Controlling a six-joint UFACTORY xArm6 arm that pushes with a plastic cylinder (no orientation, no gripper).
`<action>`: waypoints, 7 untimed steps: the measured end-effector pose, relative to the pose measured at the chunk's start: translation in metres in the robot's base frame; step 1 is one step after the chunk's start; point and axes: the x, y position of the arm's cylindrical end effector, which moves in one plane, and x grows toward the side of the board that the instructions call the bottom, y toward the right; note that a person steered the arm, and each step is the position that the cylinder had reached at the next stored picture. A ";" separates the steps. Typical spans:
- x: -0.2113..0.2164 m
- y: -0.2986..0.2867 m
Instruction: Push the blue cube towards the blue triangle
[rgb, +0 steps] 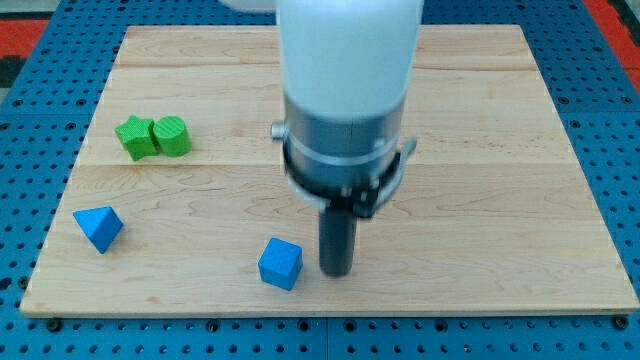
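The blue cube (280, 264) sits near the view's bottom edge of the wooden board (500, 230), a little left of centre. My tip (335, 271) rests on the board just to the view's right of the cube, a small gap between them. The blue triangle (99, 228) lies at the view's lower left, far to the left of the cube. The arm's body hides the middle and top centre of the board.
A green star-shaped block (134, 137) and a green cylinder (172, 136) stand side by side at the view's upper left. The red and yellow blocks are hidden behind the arm.
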 end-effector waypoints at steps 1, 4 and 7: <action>0.002 -0.063; -0.043 -0.068; -0.092 -0.095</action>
